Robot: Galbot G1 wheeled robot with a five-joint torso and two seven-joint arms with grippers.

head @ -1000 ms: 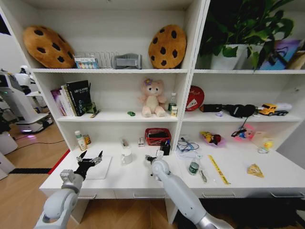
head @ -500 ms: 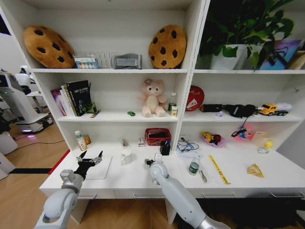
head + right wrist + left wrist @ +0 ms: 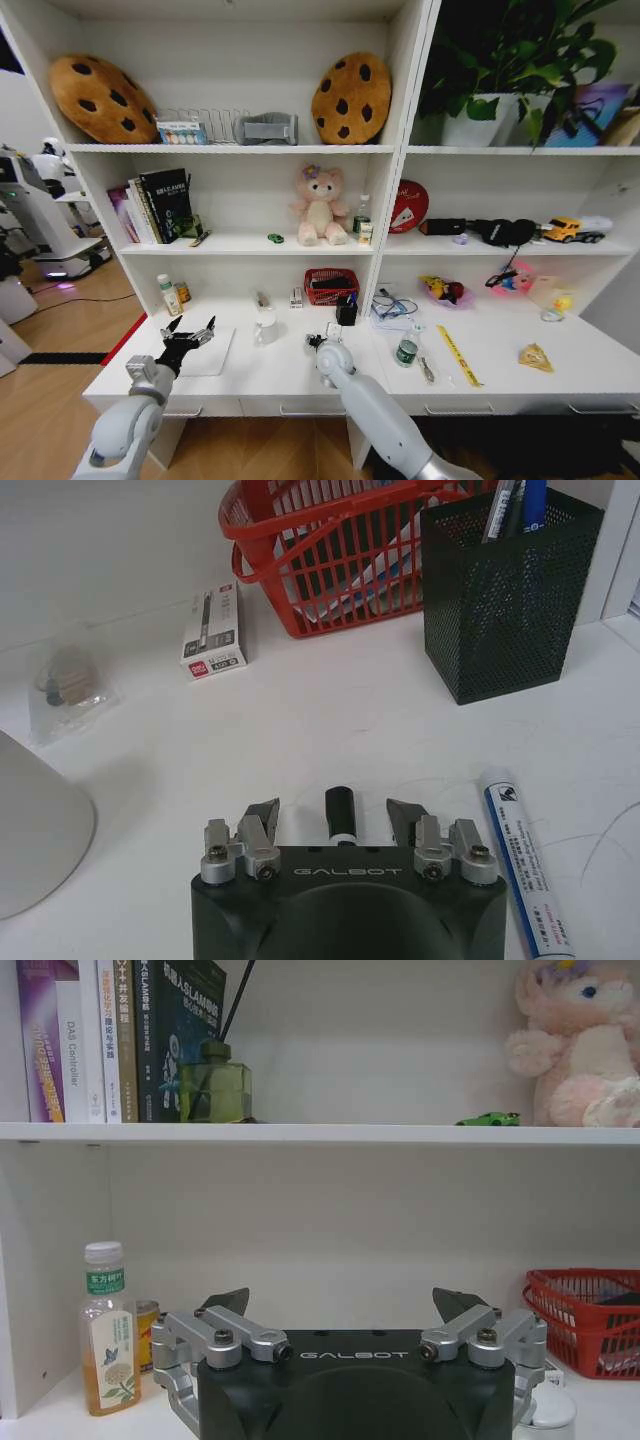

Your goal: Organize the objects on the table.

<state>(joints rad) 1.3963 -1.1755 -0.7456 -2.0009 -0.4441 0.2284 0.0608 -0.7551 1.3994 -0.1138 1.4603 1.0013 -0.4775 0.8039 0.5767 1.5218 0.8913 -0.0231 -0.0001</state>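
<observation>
The right gripper [image 3: 339, 821] sits low over the white worktop [image 3: 280, 365] with its jaws spread around a black-capped pen [image 3: 339, 814], which lies between them, in front of the black mesh pen holder [image 3: 505, 590]. The left gripper [image 3: 190, 332] hovers open above the flat white board [image 3: 205, 352].

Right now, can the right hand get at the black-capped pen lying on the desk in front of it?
Probably yes. In the right wrist view the right hand is open, low over the white table, with the black-capped pen lying between its fingers. Nothing blocks it; the blue-labelled marker lies off to one side.
</observation>
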